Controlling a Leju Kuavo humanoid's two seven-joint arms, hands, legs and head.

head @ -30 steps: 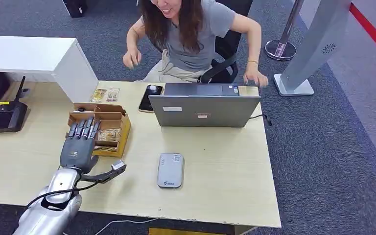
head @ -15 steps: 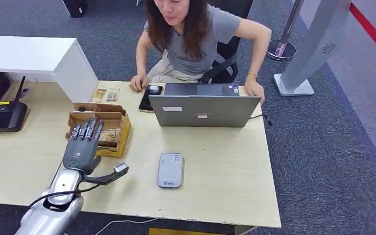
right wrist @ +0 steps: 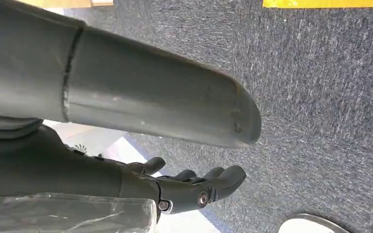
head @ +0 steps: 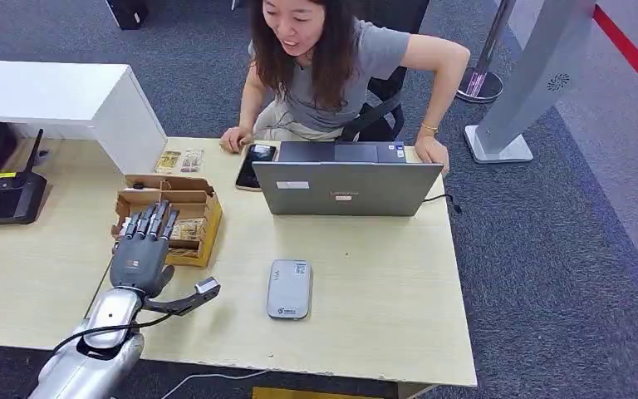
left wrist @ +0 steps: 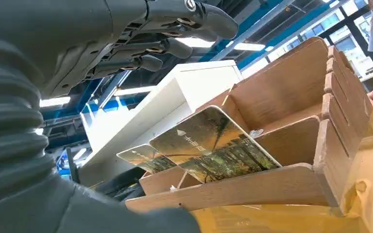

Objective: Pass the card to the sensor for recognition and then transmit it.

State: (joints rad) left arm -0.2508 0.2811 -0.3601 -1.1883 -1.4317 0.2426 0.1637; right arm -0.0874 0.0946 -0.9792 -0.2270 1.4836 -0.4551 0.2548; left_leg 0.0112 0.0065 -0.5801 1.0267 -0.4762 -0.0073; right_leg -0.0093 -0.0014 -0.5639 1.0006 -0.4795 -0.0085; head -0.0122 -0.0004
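My left hand (head: 140, 249) hovers flat over the near side of a cardboard card box (head: 210, 209), fingers spread toward it and thumb sticking out to the right, holding nothing. Printed cards (head: 184, 230) stand inside the box. In the left wrist view the fingers (left wrist: 174, 47) hang a little above two leaning cards (left wrist: 213, 150), without touching them, and the box wall (left wrist: 281, 92) rises behind. The grey card sensor (head: 289, 288) lies flat on the table to the right of the hand. My right hand (right wrist: 184, 187) hangs over carpet, fingers loosely bent and empty.
A person (head: 332, 66) sits across the table behind an open laptop (head: 345, 187), one hand beside a black phone (head: 255, 165). Two loose cards (head: 179, 160) lie by a white cabinet (head: 66, 100). A black router (head: 0, 195) sits far left.
My left hand has stayed almost in place over the box. The person has leaned in and set a hand on the table beside the phone.
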